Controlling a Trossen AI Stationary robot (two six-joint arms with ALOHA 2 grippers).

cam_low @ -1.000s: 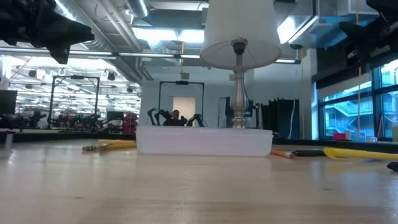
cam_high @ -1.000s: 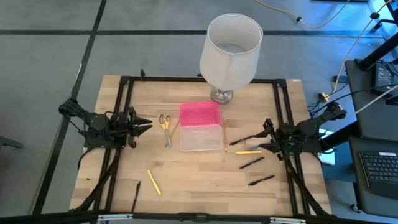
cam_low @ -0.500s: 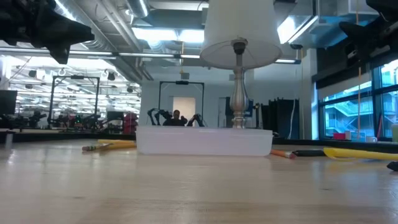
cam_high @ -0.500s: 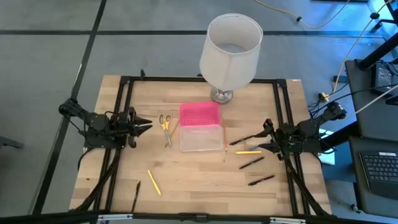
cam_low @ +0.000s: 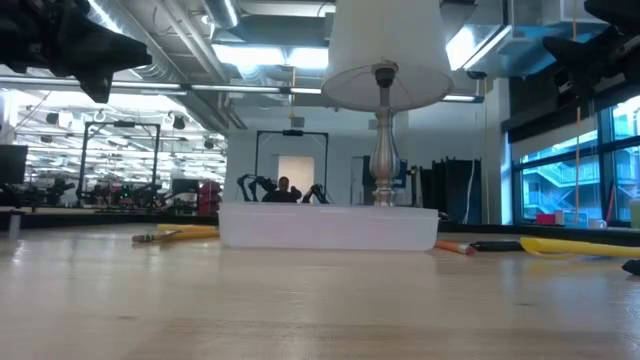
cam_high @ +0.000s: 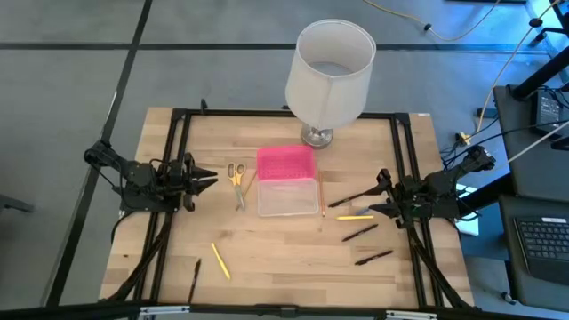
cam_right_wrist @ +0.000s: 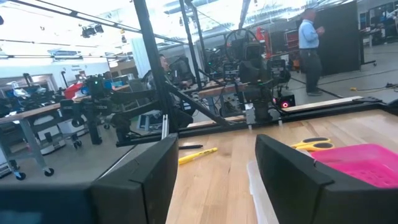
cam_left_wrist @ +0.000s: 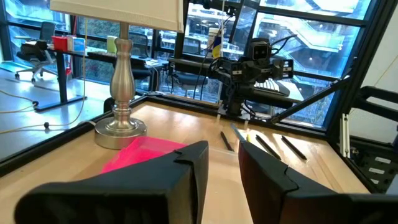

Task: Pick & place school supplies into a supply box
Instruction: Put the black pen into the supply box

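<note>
The supply box sits mid-table, its pink lid open toward the far edge and its clear case nearer me. Yellow-handled scissors and a pencil lie left of it. A yellow pencil and a dark pen lie near the front left. Right of the box lie three dark pens and a yellow one. My left gripper hovers left of the scissors, narrowly open. My right gripper hovers over the right-hand pens, half open. Both are empty.
A lamp with a big white shade stands on its metal base just behind the pink lid. A black frame runs along the table's sides. Bare wood lies between the box and the near edge. A person stands far off in the room.
</note>
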